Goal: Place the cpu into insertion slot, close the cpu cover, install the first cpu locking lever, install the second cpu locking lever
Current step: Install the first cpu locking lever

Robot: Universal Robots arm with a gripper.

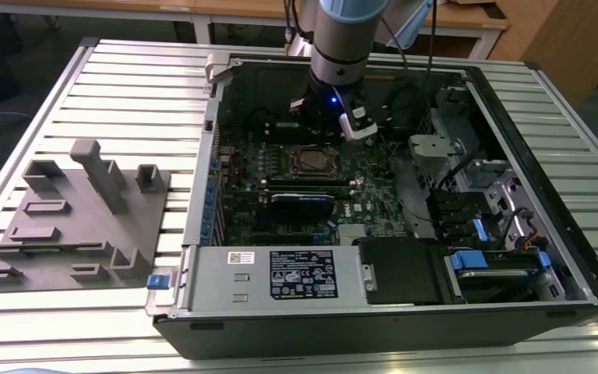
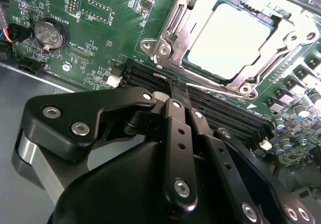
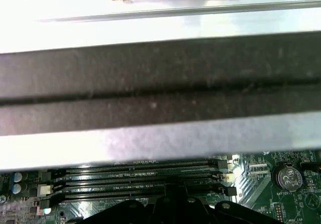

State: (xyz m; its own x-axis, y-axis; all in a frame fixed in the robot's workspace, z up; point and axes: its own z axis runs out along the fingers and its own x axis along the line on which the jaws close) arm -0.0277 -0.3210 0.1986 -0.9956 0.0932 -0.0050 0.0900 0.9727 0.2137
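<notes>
**Lever stage of a processor fitting.** The cpu (image 2: 228, 40) sits in the insertion slot (image 1: 310, 161). Its pale metal top shows through the window of the cpu cover (image 2: 173, 28), which appears folded down flat over it. The claw (image 2: 176, 94) hangs low over the green motherboard (image 2: 100, 13), its fingers together and holding nothing. The tips are just beside the socket corner and above the long black memory slots (image 2: 220, 111). A thin bright wire end (image 2: 160, 75), probably a locking lever, lies close to the tips. Judged from this, the first lever is the step in hand. It calls for a firm, narrow push on the wire without scraping the neighbouring slots. The open computer case (image 1: 548, 234) rests on a slatted metal tabletop (image 1: 122, 86) beside a grey moulded fixture (image 1: 71, 226), and wooden furniture (image 1: 528, 31) stands behind.
</notes>
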